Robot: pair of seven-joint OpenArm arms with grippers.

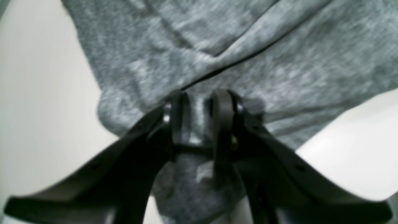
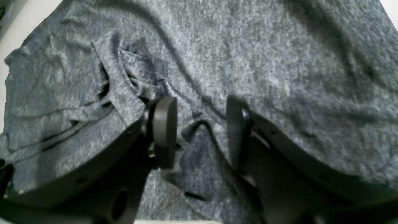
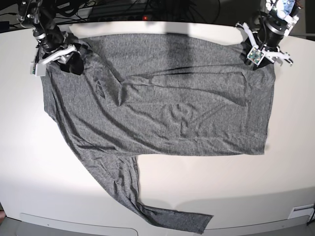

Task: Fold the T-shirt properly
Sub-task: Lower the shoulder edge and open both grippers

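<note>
My left claw [image 1: 199,105] hovers part open above the heather-grey long-sleeved knit T-shirt [image 3: 162,103]; my right claw [image 2: 202,130] gapes above it. It's spread mid-frame on the white table [image 3: 231,182], 1 sleeve trailing toward the bottom, folding barely begun.

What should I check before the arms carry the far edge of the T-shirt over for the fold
1. Left tool closed on a pinch of T-shirt: not ok, jaws part open above the cloth.
2. Right tool gripping fabric: not ok, jaws stand apart with cloth only between them.
3. Body lying flat: not ok, wrinkles near the collar.
4. Long sleeve tucked in: not ok, it trails toward the table front edge.
5. Other sleeve's position: cannot tell.
</note>
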